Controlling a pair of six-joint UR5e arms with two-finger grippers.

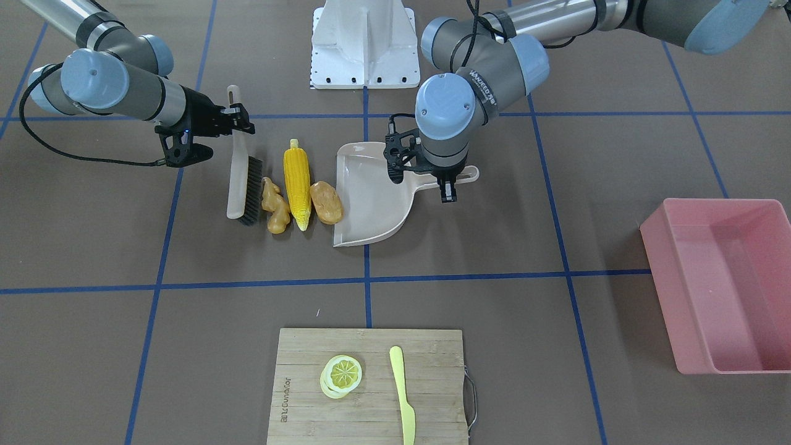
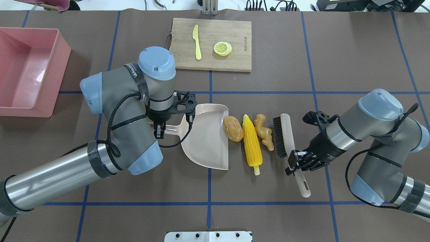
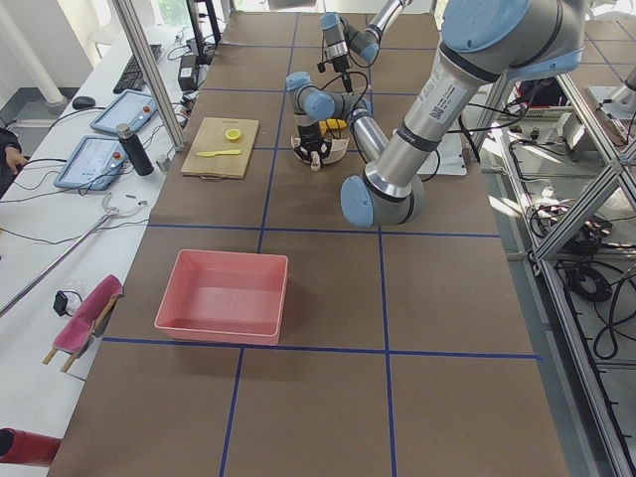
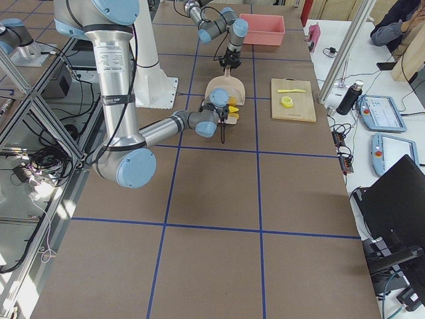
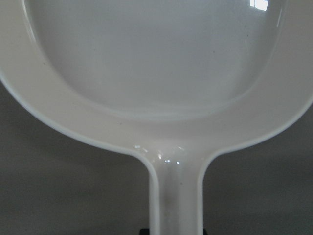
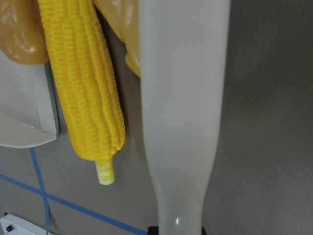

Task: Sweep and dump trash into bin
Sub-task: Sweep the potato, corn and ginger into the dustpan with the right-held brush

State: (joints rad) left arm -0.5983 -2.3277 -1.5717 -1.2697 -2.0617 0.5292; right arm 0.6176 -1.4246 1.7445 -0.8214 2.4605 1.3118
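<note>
Pale bristle brush [image 6: 183, 98], clamped by the right gripper [image 2: 295, 163], and beige plastic dustpan [image 2: 206, 134], clamped by the left gripper [image 2: 160, 129], bracket the toy-food trash [image 2: 251, 141] mid-frame for sweeping.

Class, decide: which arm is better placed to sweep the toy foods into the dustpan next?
Right. The right tool grips the brush, bristles beside the ginger; the left tool only holds the dustpan.

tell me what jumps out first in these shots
The yellow corn cob at mid-table grabs the eye, lying between a brown potato and a tan ginger root. All three sit between the brush in the right claw and the beige dustpan held by the left claw. The big pink bin stands empty at the robot's far left.
</note>
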